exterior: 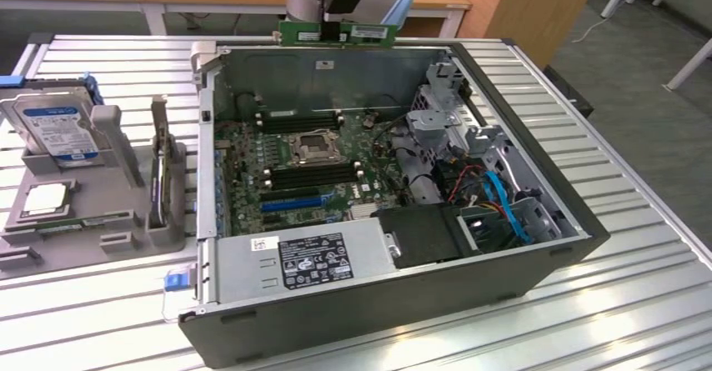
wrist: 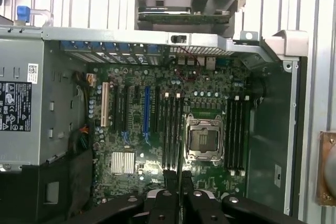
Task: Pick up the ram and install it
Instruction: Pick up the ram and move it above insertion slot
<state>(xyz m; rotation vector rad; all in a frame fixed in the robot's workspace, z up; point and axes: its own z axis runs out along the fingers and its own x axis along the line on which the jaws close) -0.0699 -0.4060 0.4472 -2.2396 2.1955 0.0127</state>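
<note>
The ram (exterior: 368, 33), a long thin green stick, hangs level just above the far rim of the open computer case (exterior: 534, 258). My gripper (exterior: 333, 31) is shut on its middle. In the wrist view the two black fingers (wrist: 169, 181) pinch the ram (wrist: 180, 174), seen edge-on, high above the motherboard (wrist: 131, 129). Black memory slots (exterior: 317, 175) lie on either side of the empty processor socket (exterior: 312, 146), and the ram's edge lines up roughly with the slots (wrist: 170, 129) beside the socket (wrist: 202, 140).
A grey parts holder (exterior: 112, 238) at the exterior view's left carries a blue-labelled hard drive (exterior: 62, 129) and a square silver processor (exterior: 45, 198). The power supply (exterior: 300, 258), drive bay and cables (exterior: 495, 200) fill the case's near side. Everything stands on a slatted metal table (exterior: 623, 304).
</note>
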